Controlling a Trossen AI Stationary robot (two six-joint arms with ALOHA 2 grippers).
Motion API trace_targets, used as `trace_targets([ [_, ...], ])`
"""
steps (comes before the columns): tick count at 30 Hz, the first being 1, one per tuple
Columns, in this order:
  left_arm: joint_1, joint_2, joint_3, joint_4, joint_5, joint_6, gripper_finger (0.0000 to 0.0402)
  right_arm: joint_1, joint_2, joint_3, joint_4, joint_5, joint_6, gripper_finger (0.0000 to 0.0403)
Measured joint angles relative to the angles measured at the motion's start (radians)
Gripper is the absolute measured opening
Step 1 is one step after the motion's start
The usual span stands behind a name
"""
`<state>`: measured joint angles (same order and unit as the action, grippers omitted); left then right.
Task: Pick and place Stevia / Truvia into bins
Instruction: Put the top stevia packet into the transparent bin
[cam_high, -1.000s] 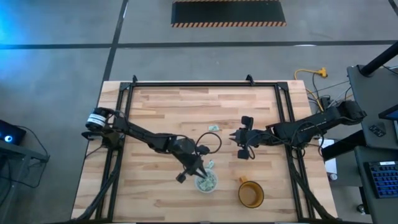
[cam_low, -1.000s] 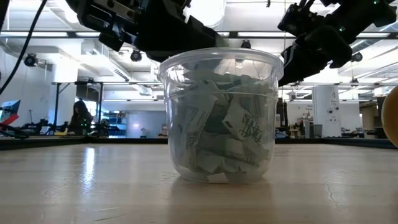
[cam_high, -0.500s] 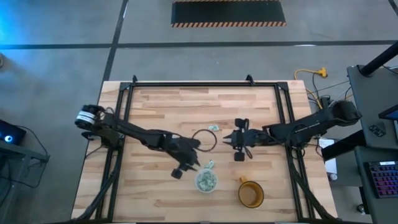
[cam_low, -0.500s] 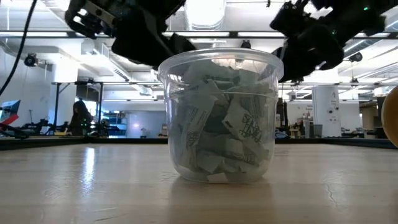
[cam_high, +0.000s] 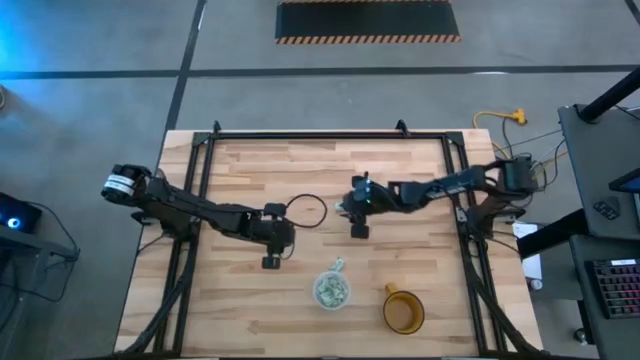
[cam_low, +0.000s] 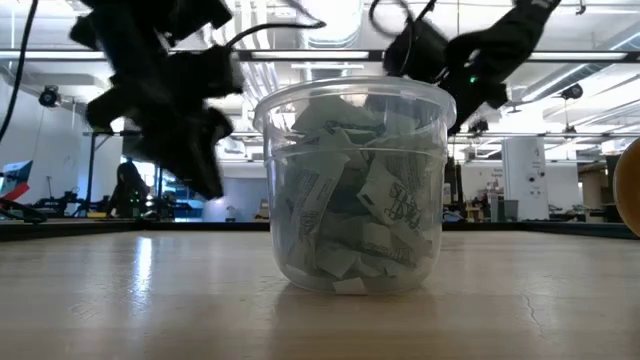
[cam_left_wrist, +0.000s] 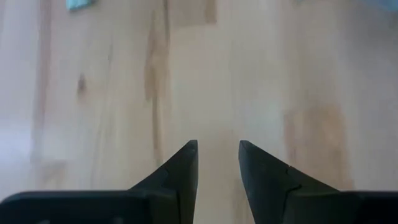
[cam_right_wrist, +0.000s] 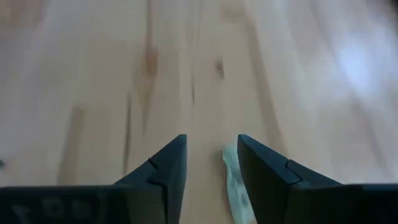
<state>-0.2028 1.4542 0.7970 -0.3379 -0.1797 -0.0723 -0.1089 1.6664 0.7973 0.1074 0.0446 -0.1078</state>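
**Mid-table: left gripper over bare wood, right over a sachet, cup near the front edge**

Near the front edge of the table (cam_high: 250, 170), a little right of centre, stands the cup (cam_high: 332, 291), packed with sachets (cam_low: 355, 215) up to about its rim. One sachet (cam_high: 337, 266) lies on the wood just behind the cup, touching or nearly touching the rim. The mug (cam_high: 403, 312) sits to the cup's right, apart from it, closer to the front right corner.

Left gripper (cam_high: 272, 250) hangs over the middle of the table, left of the cup and well clear of it. Its fingers (cam_left_wrist: 180, 171) are parted by a narrow gap with only bare boards between them.

Right gripper (cam_high: 357, 205) is over table centre, behind the cup. Fingers (cam_right_wrist: 168, 168) a little apart, nothing between; a pale sachet (cam_right_wrist: 236, 186) lies on the wood at the inner edge of one finger.

Apart from the sachet by the right gripper, the back half and the left side of the table are open wood.
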Motion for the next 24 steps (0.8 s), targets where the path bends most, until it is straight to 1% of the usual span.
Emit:
trace_targets([
  [3,0.005,-0.008,-0.033,0.018,-0.024,0.0,0.01,-0.044,0.061,0.06,-0.078,-0.046,0.0,0.0145],
  [4,0.006,-0.016,-0.049,-0.002,-0.037,0.0,0.01,-0.056,0.08,0.079,-0.098,-0.047,0.0,0.015],
  [6,0.013,-0.024,-0.064,0.029,-0.043,0.0,0.01,-0.073,0.107,0.115,-0.166,-0.052,-0.001,0.0158],
  [10,0.019,-0.038,-0.093,0.016,-0.093,0.001,0.01,-0.094,0.168,0.178,-0.244,-0.054,-0.001,0.0172],
  [15,0.021,-0.036,-0.102,0.019,-0.118,0.001,0.01,-0.102,0.225,0.238,-0.314,-0.054,-0.005,0.0177],
  [19,0.023,-0.036,-0.105,0.018,-0.124,0.001,0.01,-0.101,0.234,0.261,-0.353,-0.058,-0.019,0.0157],
  [24,0.025,-0.036,-0.106,0.02,-0.125,0.001,0.01,-0.094,0.221,0.255,-0.363,-0.079,-0.035,0.0096],
])
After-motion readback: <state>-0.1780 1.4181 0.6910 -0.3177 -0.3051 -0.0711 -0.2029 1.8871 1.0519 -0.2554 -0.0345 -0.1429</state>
